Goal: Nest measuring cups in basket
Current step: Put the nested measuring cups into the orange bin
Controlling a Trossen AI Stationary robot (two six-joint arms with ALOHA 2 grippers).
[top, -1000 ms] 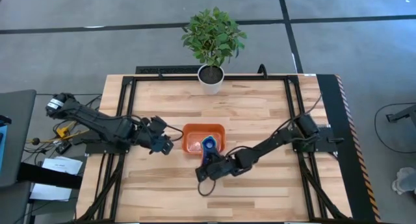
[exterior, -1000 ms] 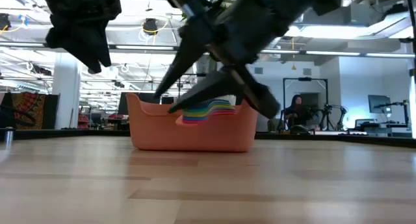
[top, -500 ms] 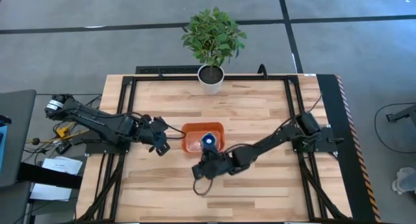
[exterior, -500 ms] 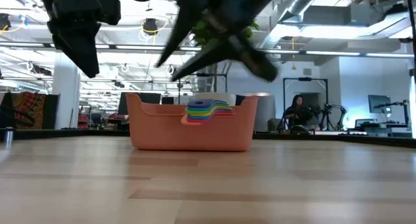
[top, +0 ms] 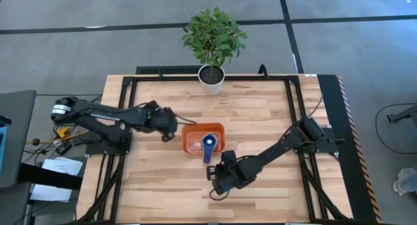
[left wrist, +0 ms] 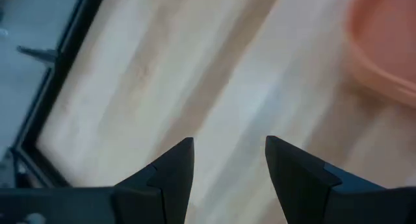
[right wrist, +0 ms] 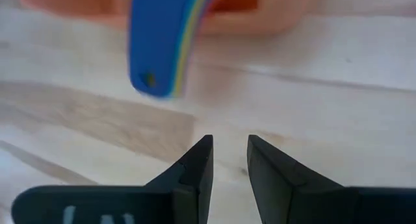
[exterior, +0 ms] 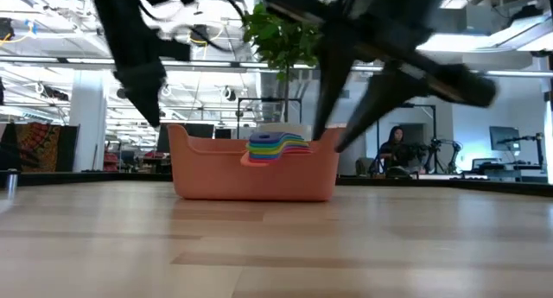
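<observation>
The orange basket (top: 203, 139) sits near the middle of the wooden worktop (top: 260, 107), and the measuring cups (top: 208, 145) lie stacked inside it, one in another, with the blue one on top. Their flat handles fan out over the basket's near rim, and in the low view the stack (exterior: 278, 146) shows as layered bands of blue, green, yellow and red just above the basket wall (exterior: 255, 175). The left claw (top: 171, 129) hangs just beside the basket's left end, not touching it; its two fingers (left wrist: 172, 172) stand apart with bare wood between them and nothing held. The right claw (top: 216, 176) is over the worktop on the near side of the basket, a little apart from the cup handles; its fingers (right wrist: 195, 169) are parted by a narrow gap, empty, and pointed toward the blue handle tip (right wrist: 156, 49) that juts past the rim. A potted plant (top: 212, 39) in a white pot stands at the far edge of the worktop.
</observation>
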